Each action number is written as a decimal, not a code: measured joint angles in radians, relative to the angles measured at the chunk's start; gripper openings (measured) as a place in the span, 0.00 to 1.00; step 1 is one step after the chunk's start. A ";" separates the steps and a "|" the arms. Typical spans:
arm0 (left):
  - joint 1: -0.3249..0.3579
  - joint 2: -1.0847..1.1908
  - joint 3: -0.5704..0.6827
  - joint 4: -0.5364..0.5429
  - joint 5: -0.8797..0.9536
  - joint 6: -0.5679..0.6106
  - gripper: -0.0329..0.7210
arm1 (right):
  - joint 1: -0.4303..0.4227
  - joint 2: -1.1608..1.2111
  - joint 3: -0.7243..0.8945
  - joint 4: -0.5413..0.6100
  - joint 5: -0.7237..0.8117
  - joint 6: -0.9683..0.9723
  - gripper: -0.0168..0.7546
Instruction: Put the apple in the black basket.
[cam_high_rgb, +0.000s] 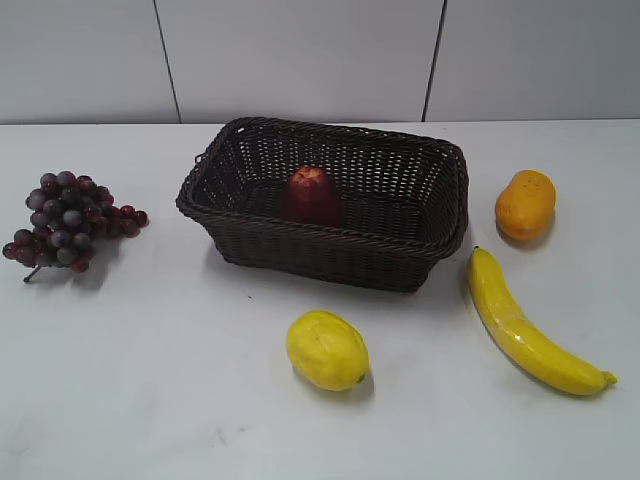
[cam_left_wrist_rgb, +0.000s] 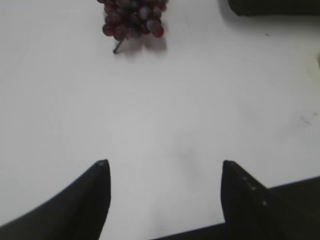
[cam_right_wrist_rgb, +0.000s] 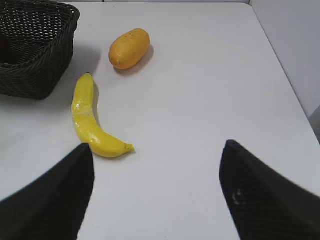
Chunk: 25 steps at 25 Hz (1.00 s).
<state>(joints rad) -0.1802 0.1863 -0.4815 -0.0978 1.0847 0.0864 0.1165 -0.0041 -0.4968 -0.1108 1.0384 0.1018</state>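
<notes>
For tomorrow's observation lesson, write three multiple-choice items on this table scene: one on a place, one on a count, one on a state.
1. Where is the dark red round apple?
A. beside the grapes
B. inside the dark woven wicker basket
C. next to the banana

2. How many fruits lie on the white table outside the basket?
A. two
B. four
C. six

3. How is the left gripper?
A. open, empty
B. shut on the lemon
C. shut on the grapes

Answers: 1 B, the apple sits on the basket floor. 2 B: purple-red grape bunch, yellow lemon, long yellow banana, orange oval fruit. 3 A, its fingers stand apart over bare table.
</notes>
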 joint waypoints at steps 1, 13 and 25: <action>0.024 -0.022 0.000 0.000 0.000 0.000 0.71 | 0.000 0.000 0.000 0.000 0.000 0.000 0.78; 0.142 -0.191 0.001 0.000 0.002 0.000 0.69 | 0.000 0.000 0.000 0.001 0.000 0.000 0.78; 0.142 -0.191 0.001 0.000 0.002 0.000 0.69 | 0.000 0.000 0.000 0.001 0.000 0.000 0.78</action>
<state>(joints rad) -0.0380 -0.0048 -0.4804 -0.0978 1.0864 0.0867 0.1165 -0.0041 -0.4968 -0.1099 1.0384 0.1018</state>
